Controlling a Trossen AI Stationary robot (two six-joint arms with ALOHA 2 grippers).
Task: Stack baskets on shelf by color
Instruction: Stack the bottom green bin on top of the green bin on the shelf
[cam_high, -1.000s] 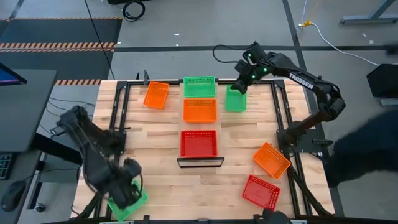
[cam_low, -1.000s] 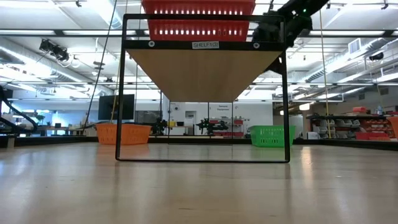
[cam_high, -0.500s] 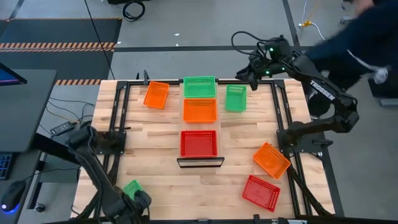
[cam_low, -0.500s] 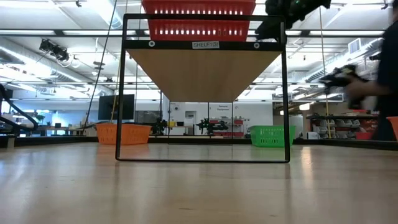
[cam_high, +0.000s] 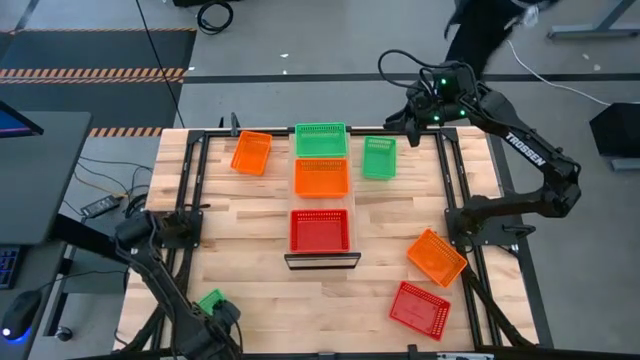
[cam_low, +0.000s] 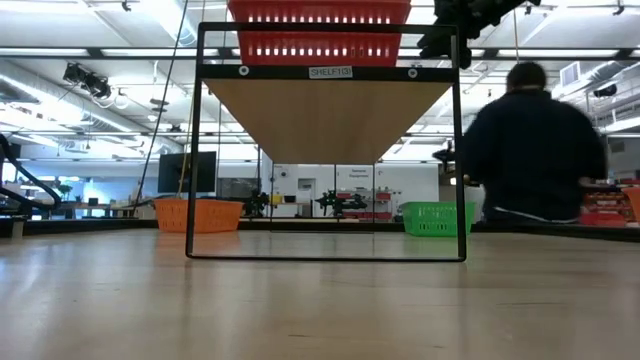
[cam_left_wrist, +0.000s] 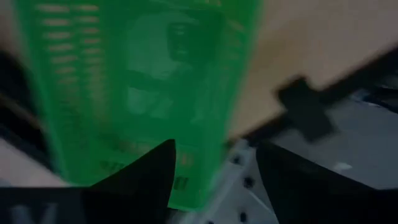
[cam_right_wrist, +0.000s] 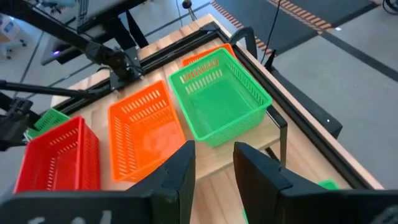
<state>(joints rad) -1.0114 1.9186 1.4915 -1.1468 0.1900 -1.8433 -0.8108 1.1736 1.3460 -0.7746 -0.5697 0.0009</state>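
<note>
On the shelf (cam_high: 322, 262), which runs down the middle of the worktop (cam_high: 250, 230), three baskets sit in a row: a green basket (cam_high: 321, 139) at the far end, an orange basket (cam_high: 321, 177) next, and a red basket (cam_high: 320, 230) nearest the front edge. A second green basket (cam_high: 379, 157) lies on the worktop just beside the shelf's far end, toward the right edge. An orange basket (cam_high: 251, 152) rests near the far left corner. Near the front right corner lie another orange basket (cam_high: 436, 257) and a red basket (cam_high: 419, 307), close together.

The left tool (cam_high: 212, 320) is at the front left corner, its fingers partly open above the wall of a small green basket (cam_left_wrist: 137, 93), not yet around it. The right tool (cam_high: 398, 120) hangs above the far edge, just beyond the loose green basket, its fingers (cam_right_wrist: 180, 168) partly apart with nothing between them.

A person (cam_low: 530, 150) in dark clothing stands beyond the worktop's far edge.
</note>
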